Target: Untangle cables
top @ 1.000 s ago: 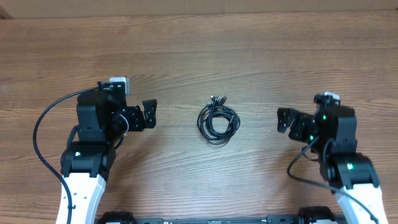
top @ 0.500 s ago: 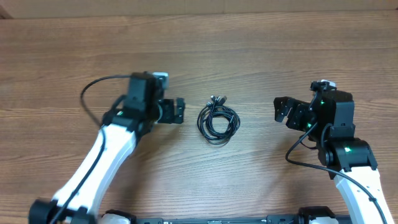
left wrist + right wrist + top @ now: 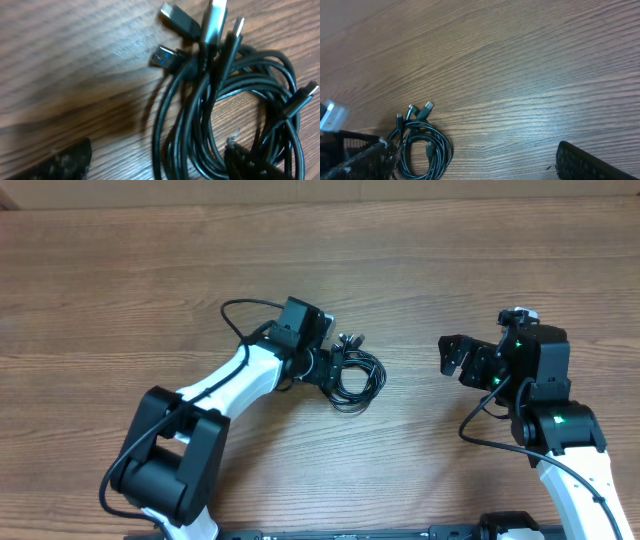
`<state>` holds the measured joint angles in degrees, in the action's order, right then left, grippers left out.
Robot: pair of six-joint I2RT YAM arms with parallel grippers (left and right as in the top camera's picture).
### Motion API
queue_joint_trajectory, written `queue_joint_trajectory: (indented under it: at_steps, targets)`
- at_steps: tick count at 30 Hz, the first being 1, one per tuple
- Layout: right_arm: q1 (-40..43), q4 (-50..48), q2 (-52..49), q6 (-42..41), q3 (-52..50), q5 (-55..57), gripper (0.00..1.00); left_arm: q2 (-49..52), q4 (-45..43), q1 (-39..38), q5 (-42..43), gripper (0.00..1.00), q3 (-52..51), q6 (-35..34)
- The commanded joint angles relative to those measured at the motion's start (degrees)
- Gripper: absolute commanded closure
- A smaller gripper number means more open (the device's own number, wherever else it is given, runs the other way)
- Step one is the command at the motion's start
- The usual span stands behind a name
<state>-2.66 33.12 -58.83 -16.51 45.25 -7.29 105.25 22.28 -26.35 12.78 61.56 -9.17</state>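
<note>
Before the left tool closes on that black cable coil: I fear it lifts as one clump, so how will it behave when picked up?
Probably floppy: the cables are thin and lie in loose loops, so they should sag. Likely to come up together, since strands cross and overlap. The plug tips stick out at one end and may snag.

White arms (image 3: 240,375) with black joints (image 3: 165,450), looping black wires (image 3: 464,433) (green lights (image 3: 520,367) on right).

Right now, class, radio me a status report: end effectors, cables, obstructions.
Left end effector open at coil edge. Right end effector open, apart. Cables in one coil. No obstruction seen.
</note>
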Motion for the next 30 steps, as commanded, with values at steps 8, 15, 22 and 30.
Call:
queue_joint_trajectory:
  at_steps: [8,15,22,30]
  targets:
    - [0.1,-2.0,-1.7,-0.2,1.5,-10.4,0.0,0.2,-0.2,0.5,2.4,0.96,7.9,0.8]
    - [-4.3,-5.5,-9.1,-0.2,1.5,-14.9,0.13,-1.5,5.6,1.0,11.8,0.96,18.7,-0.1]
    - [-9.9,-12.2,-18.2,-1.6,1.5,-13.3,0.2,-1.7,5.4,0.5,20.7,0.96,20.7,-0.1]
    - [-10.1,-17.5,-29.1,-7.7,1.5,-1.1,0.75,-7.0,10.6,1.7,22.3,0.96,23.9,0.4]
